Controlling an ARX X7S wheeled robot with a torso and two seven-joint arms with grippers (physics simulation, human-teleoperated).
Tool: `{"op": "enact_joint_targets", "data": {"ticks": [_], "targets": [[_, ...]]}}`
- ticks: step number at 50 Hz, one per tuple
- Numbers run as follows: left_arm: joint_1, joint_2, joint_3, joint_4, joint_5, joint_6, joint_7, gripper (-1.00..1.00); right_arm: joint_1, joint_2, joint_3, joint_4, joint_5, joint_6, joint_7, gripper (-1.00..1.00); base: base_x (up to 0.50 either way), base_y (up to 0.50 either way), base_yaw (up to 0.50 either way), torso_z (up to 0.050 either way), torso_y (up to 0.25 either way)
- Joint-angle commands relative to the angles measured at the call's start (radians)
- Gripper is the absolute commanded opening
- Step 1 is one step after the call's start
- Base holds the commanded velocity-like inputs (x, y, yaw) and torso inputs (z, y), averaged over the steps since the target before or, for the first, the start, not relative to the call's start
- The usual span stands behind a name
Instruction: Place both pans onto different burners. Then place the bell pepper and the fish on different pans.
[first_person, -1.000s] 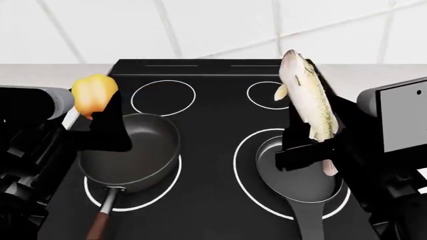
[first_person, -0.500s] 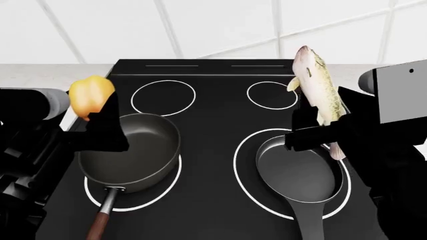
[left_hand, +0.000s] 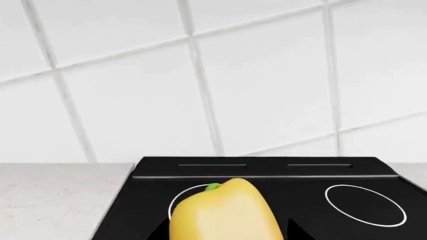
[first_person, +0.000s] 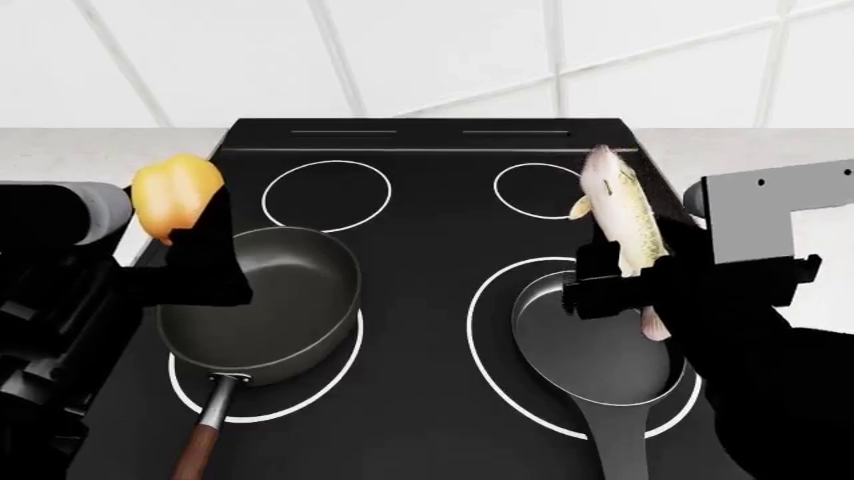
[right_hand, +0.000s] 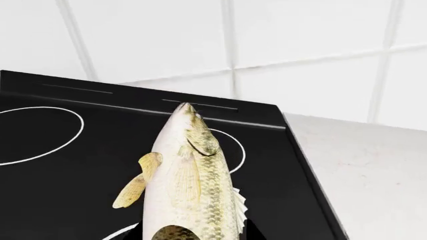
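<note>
While your right gripper (first_person: 617, 292) hides the fish's (first_person: 622, 222) middle, clamping it above the smaller pan (first_person: 594, 350), your left gripper (first_person: 187, 240) grips the bell pepper (first_person: 174, 195) at the larger pan's (first_person: 267, 300) ten o'clock.

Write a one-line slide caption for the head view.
Both pans sit on burners; left tool holds bell pepper, right tool holds fish.

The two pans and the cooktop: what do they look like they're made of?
Larger pan: dark grey, matte metal by its look, possibly coated; the reddish-brown handle looks like wood. Smaller pan: similar dark grey body with a soft sheen, and a plain grey handle, probably metal. Cooktop: flat, black and smooth with printed white rings, likely glass. These are simulator renders, so the finishes are only suggestive.
</note>
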Motion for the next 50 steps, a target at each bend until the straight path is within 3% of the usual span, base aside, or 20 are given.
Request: {"op": "enact_joint_targets", "data": {"ticks": [1, 9, 47, 48, 50], "targets": [[-0.004, -0.005, -0.009, 0.001, -0.01, 0.015, -0.007, -1.0, -0.093, 0.016, 0.03, 0.0, -0.081, -0.057, -0.037, -1.0, 0.0, 0.0, 0.0, 0.0, 0.0], [-0.014, 0.006, 0.009, -0.004, -0.003, 0.005, -0.009, -1.0, -0.178, 0.032, 0.032, -0.016, -0.112, -0.1, -0.052, -1.0, 0.0, 0.0, 0.0, 0.0, 0.001], [0.011, 0.0, -0.002, -0.009, 0.01, 0.019, 0.001, -1.0, -0.247, 0.007, -0.003, -0.007, -0.162, -0.124, -0.078, -1.0, 0.0, 0.0, 0.0, 0.001, 0.001], [0.011, 0.0, -0.002, -0.01, 0.01, 0.019, 0.001, -1.0, -0.243, 0.008, -0.002, -0.009, -0.158, -0.122, -0.077, 1.0, 0.0, 0.0, 0.0, 0.0, 0.0], [0.01, -0.001, -0.003, -0.01, 0.009, 0.019, 0.001, -1.0, -0.236, 0.013, 0.003, -0.017, -0.147, -0.118, -0.073, 1.0, 0.0, 0.0, 0.0, 0.005, 0.005]]}}
